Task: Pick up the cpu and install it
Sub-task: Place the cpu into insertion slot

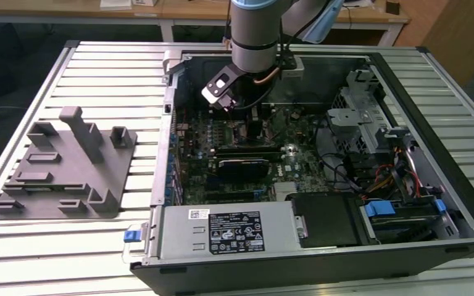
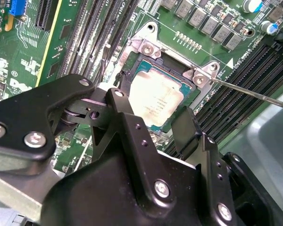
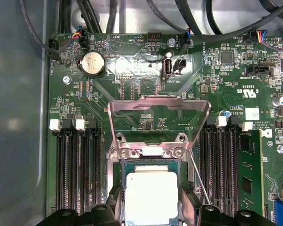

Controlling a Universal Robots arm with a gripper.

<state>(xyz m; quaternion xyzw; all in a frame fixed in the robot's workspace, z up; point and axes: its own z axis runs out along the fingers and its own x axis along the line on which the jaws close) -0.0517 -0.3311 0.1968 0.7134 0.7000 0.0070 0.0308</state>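
The cpu (image 3: 151, 197), a flat square chip with a silvery-white top, lies in the black socket of the green motherboard (image 3: 132, 75). In both wrist views my gripper (image 3: 151, 209) has its two black fingers on opposite sides of the cpu (image 2: 155, 96), open and not closed on it. In the second wrist view the gripper (image 2: 151, 109) stands right over the socket. The socket's metal load plate (image 3: 158, 110) is swung up and open, with its thin lever (image 3: 198, 181) beside it. In the exterior view the arm reaches down into the open computer case (image 1: 468, 203) and the gripper (image 1: 249, 112) is low over the board.
A grey plastic fixture block (image 1: 64, 166) sits on the slatted table at the exterior view's left. Memory slots (image 3: 78, 169) flank the socket, and one holds a memory stick (image 3: 247, 174). The power supply (image 1: 229, 231), drive cage (image 1: 369, 117) and cables (image 1: 385, 179) crowd the case.
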